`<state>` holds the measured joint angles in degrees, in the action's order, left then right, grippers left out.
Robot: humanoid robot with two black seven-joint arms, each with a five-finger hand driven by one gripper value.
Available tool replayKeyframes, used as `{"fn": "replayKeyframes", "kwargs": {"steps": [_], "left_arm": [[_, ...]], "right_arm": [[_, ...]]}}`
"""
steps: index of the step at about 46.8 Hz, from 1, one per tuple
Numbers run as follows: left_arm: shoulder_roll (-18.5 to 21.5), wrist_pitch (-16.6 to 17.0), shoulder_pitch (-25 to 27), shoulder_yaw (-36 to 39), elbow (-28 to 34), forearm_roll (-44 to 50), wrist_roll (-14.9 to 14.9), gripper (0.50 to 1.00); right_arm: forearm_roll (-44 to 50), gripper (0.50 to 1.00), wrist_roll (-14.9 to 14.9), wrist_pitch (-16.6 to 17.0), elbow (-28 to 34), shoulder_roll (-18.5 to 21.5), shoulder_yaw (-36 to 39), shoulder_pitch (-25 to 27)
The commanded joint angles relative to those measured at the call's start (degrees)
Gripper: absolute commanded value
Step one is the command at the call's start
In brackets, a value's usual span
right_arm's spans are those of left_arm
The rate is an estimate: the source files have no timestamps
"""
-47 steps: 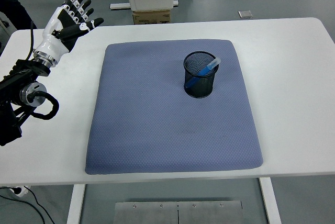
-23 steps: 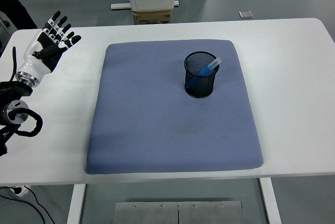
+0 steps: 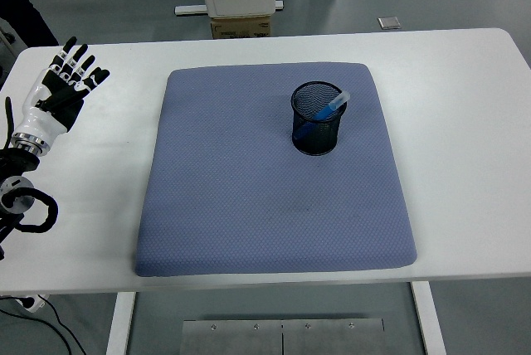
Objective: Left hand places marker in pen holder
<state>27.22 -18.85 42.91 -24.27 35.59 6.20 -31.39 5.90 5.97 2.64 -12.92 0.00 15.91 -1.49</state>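
Head view: left hand sits at nine o'clock over the white table, fingers spread and holding nothing, well apart from the blue-grey mat. On the mat toward one o'clock stands the black mesh pen holder. Inside it the blue marker leans, its pale cap resting on the rim toward two o'clock.

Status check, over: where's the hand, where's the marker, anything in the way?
Left hand open, empty, at table's left edge. Marker leaning inside pen holder on the blue mat. Nothing blocking.
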Motion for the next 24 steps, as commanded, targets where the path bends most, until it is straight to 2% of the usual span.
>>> {"fn": "replayKeyframes", "kwargs": {"steps": [1, 24], "left_arm": [[0.8, 0.0, -0.1, 0.0, 0.0, 0.3, 0.0, 1.0], [1.2, 0.0, -2.2, -0.1, 0.0, 0.3, -0.1, 1.0]], "right_arm": [[0.0, 1.0, 0.0, 0.0, 0.0, 0.0, 0.0, 0.0], [0.0, 1.0, -0.5, 0.4, -0.1, 0.0, 0.2, 0.3]]}}
